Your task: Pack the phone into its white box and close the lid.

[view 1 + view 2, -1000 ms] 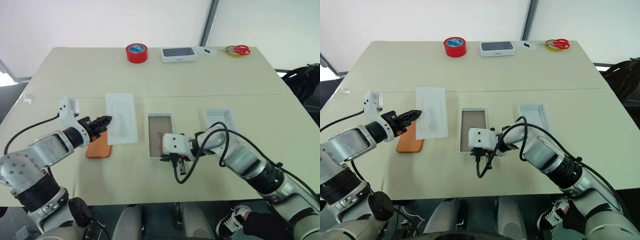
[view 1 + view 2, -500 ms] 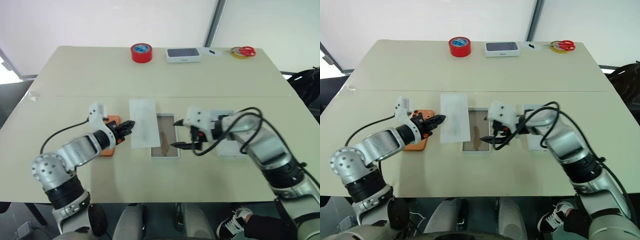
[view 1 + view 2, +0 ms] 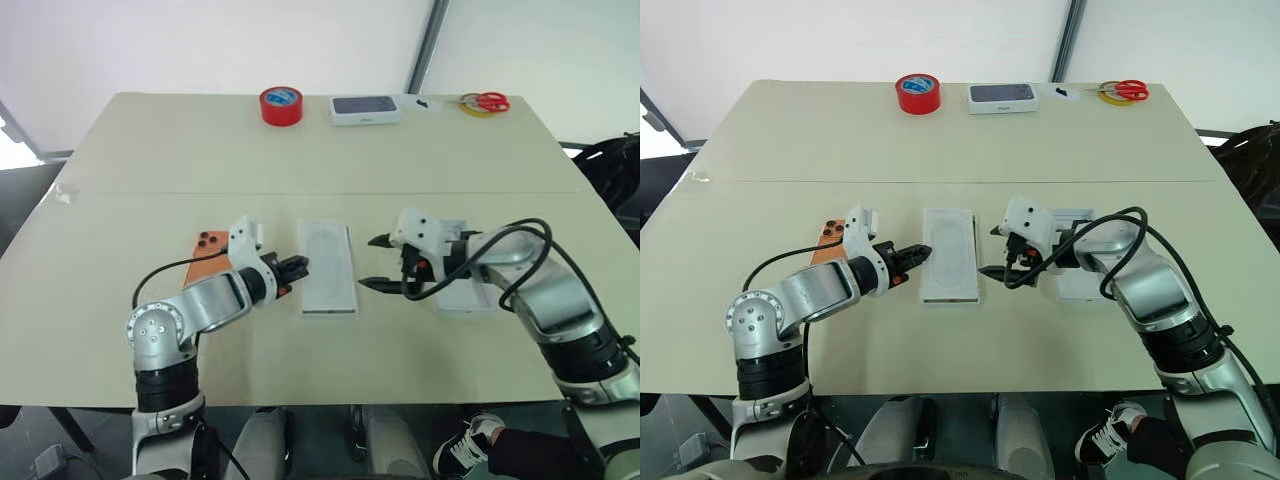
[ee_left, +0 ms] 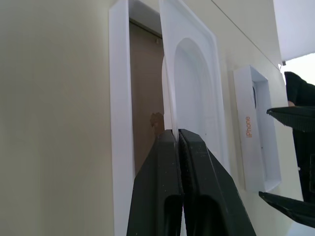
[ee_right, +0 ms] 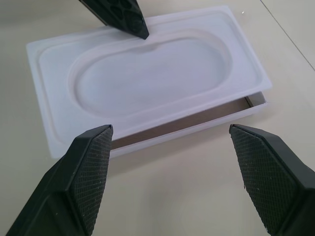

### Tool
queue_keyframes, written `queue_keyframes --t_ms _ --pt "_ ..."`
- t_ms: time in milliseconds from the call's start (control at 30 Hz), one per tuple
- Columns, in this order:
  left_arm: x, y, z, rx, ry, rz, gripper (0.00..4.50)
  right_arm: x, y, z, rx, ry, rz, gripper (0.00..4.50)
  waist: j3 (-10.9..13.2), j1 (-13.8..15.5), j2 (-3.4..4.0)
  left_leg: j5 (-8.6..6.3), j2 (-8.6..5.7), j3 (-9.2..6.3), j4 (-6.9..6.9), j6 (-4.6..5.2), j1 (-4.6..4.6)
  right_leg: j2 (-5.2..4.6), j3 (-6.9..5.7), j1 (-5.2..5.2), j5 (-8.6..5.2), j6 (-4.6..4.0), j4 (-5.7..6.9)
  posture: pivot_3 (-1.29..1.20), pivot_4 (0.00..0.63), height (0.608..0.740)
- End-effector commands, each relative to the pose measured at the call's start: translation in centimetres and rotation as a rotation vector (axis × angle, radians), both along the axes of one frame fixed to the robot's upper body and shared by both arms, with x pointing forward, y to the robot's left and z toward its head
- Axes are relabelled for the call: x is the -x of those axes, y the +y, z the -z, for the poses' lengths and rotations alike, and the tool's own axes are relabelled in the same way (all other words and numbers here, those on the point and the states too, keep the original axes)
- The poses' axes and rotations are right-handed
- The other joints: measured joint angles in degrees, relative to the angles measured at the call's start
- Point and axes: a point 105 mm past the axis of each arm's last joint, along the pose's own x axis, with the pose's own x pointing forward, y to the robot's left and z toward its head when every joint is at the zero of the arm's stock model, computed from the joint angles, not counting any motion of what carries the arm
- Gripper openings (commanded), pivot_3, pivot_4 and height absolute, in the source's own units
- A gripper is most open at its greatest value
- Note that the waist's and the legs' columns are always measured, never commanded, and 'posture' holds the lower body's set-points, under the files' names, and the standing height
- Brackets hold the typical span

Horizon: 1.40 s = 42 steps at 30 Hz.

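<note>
While the left tool [image 3: 296,267] stays out of it, pinched shut on the near-left edge of the insert tray [image 3: 328,265], the phone cannot go in: that tray lies propped over the box [image 4: 119,113], one long side raised, so the brown floor shows beneath in both wrist views. The right tool [image 3: 376,262] hangs just off the tray's other long edge, fingers spread wide and holding nothing.

The phone [image 3: 207,252] lies flat on the counter [image 3: 330,150], back up, partly hidden behind the left forearm. It sits on the robot's left of the box, near it but apart, so the left arm is much the nearer. Its long axis runs roughly away from the robot, about parallel with the box's, and the lens cluster is at the far end. No great turn should be needed; a sideways carry to the right looks enough, once the tray is cleared.

The lid [image 3: 462,282] rests open side up beyond the right tool, on the right of the box, also lengthways.
</note>
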Motion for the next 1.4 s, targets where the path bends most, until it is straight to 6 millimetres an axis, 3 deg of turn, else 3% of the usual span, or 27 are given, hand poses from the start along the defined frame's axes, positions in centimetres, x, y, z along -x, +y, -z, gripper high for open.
queue_keyframes --t_ms 33,233,300,400,500,600,700,900,1133,1400 --pt "0.1 -0.5 -1.0 0.025 -0.027 0.020 0.86 -0.1 0.5 -1.1 -0.018 -0.060 -0.014 3.98 0.00 0.00 0.00 0.00 0.00 0.00 0.00 0.00 0.00 0.00 0.00 0.00 0.00 0.00 0.00 0.00 0.150 0.732" --pt "0.3 0.2 -2.0 0.039 -0.054 0.020 3.78 -1.0 0.4 -1.4 -0.025 -0.088 0.023 3.98 0.00 -0.01 0.00 0.00 0.00 0.00 0.00 0.00 0.00 0.00 0.00 0.00 0.00 0.00 0.00 0.00 0.150 0.732" --pt "0.3 1.0 -2.8 0.050 -0.078 0.006 3.78 -1.6 0.3 -1.5 -0.029 -0.095 0.044 3.98 0.00 -0.02 0.00 0.00 0.00 0.00 0.00 0.00 0.00 0.00 0.00 0.00 0.00 0.00 0.00 0.00 0.150 0.732" --pt "0.1 2.5 -4.0 0.032 -0.133 -0.018 3.84 -2.3 0.5 -1.6 -0.040 -0.097 0.070 3.18 0.00 -0.06 0.01 0.00 0.01 0.00 -0.01 -0.01 0.00 0.02 0.00 0.00 -0.01 -0.01 -0.01 0.00 0.150 0.732" --pt "-0.1 3.8 -4.6 -0.022 -0.186 -0.041 3.84 -2.8 1.0 -1.7 -0.049 -0.100 0.091 1.66 0.01 -0.08 0.02 0.01 0.01 0.01 -0.02 -0.01 0.01 0.05 0.00 0.00 -0.01 -0.01 -0.02 0.00 0.150 0.732" --pt "-0.3 6.9 -4.3 -0.261 -0.294 -0.090 3.84 -3.1 2.6 -1.5 -0.057 -0.090 0.092 0.15 0.01 -0.26 0.03 0.01 -0.01 0.05 -0.03 -0.01 0.01 0.07 0.00 -0.01 -0.01 -0.02 -0.01 0.00 0.150 0.732" --pt "0.4 9.4 -3.9 -0.518 -0.431 -0.073 3.84 -3.3 5.0 -0.9 -0.040 -0.096 0.082 0.07 0.02 -0.73 0.03 0.01 -0.04 0.09 -0.09 -0.03 0.01 0.19 0.01 -0.06 -0.02 -0.03 -0.04 0.00 0.150 0.732" --pt "3.4 9.9 -2.8 -0.685 -0.596 0.175 3.84 -4.6 7.3 0.8 0.025 -0.077 0.119 0.07 0.06 -1.41 0.10 0.05 0.14 0.16 -0.17 -0.12 -0.15 0.21 0.01 -0.28 -0.02 -0.07 -0.08 0.00 0.150 0.732" --pt "7.2 9.9 -1.6 -0.697 -0.641 0.399 3.84 -6.3 8.0 2.0 0.066 -0.066 0.179 0.07 0.10 -1.66 0.16 0.02 0.19 0.19 -0.25 -0.09 -0.20 0.11 0.01 -0.44 -0.02 -0.08 -0.08 0.00 0.150 0.732" --pt "8.0 9.6 -0.9 -0.676 -0.630 0.419 3.84 -8.0 8.0 2.2 0.087 -0.150 0.246 0.07 0.10 -1.63 0.16 0.01 0.20 0.16 -0.25 -0.07 -0.20 0.12 0.00 -0.44 -0.02 -0.06 -0.05 0.00 0.150 0.732"
